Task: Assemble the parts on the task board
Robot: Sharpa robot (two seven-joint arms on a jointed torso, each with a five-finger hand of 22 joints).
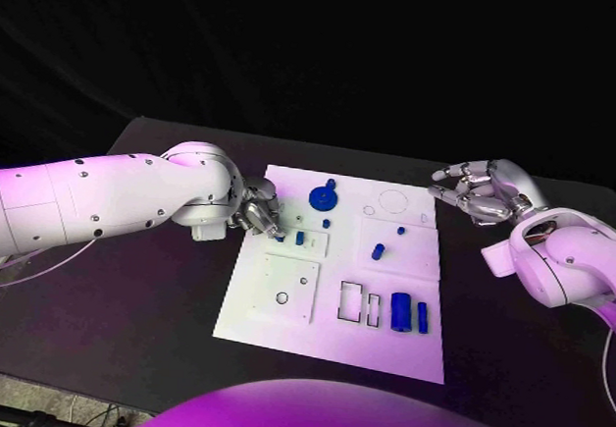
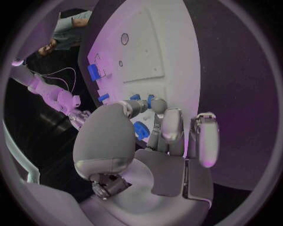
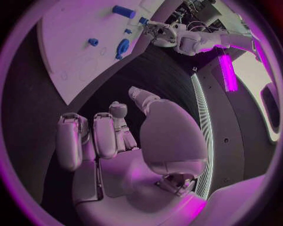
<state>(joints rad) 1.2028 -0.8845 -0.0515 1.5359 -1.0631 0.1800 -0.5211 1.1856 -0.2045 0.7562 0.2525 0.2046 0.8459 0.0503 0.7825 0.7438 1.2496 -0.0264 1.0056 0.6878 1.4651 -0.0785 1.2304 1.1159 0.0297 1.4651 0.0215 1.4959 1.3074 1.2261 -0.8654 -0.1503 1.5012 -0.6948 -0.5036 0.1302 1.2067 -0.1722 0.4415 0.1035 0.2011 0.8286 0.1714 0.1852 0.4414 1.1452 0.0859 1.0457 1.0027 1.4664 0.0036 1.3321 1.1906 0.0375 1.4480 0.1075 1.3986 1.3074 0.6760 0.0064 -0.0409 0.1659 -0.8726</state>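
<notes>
The white task board [image 1: 331,333] lies mid-table. On it are a blue gear-like disc [image 1: 322,196], small blue parts [image 1: 299,238] [image 1: 378,250] and two blue cylinders [image 1: 400,312] by the rectangular slots. My left hand [image 1: 259,215] hovers at the board's left edge, its fingertips [image 2: 158,106] beside a small blue part [image 2: 150,100]. Another blue piece [image 2: 141,130] shows between thumb and fingers; I cannot tell whether it is held. My right hand [image 1: 479,196] hangs off the board's right edge with fingers half curled [image 3: 103,134] and nothing in them.
A square inset plate with a round hole [image 1: 286,289] sits at the board's near left. Outlined recesses [image 1: 391,202] mark its far right corner. Bare black table [image 1: 131,309] surrounds the board; its far edge runs close behind the right hand.
</notes>
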